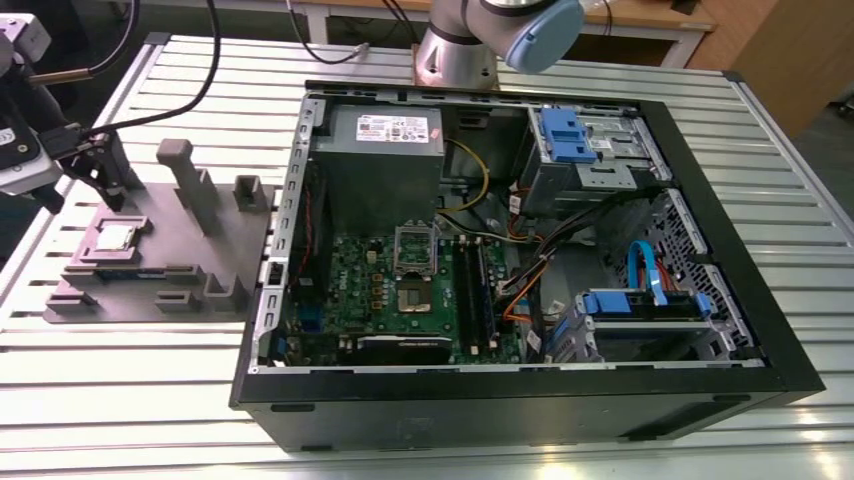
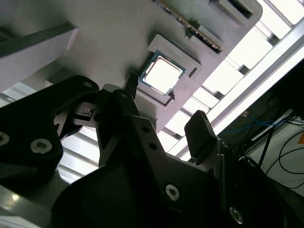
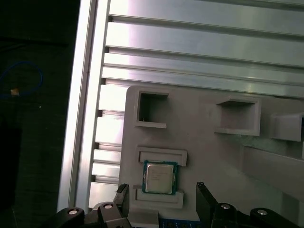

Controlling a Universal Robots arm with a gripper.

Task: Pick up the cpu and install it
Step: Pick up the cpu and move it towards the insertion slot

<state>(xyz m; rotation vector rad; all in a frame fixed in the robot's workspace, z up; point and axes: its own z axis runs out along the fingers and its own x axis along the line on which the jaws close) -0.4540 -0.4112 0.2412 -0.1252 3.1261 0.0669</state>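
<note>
The cpu point(image 1: 115, 237), a small square chip with a shiny metal top, lies flat in a framed recess of the grey moulded tray point(image 1: 174, 255) at the exterior view's left. In both wrist views the cpu point(image 2: 163, 75) point(image 3: 160, 176) sits seated in the tray point(image 2: 109, 42) point(image 3: 209, 156). My gripper point(image 1: 83, 185) hovers above the tray's far left part, a little off the chip. It is open point(image 2: 166, 107) point(image 3: 163, 199). Its two dark fingertips point(image 3: 122, 198) stand apart on either side of the chip's line, holding nothing and clear of the tray.
An open computer case point(image 1: 747, 300) lies on the slatted aluminium table point(image 1: 134, 370). Inside it are the motherboard point(image 1: 380, 275) with a silver socket frame point(image 1: 415, 245), cables and blue drive bays. Upright posts point(image 1: 180, 175) rise from the tray close to the gripper. The arm's base point(image 1: 461, 50) stands behind the case.
</note>
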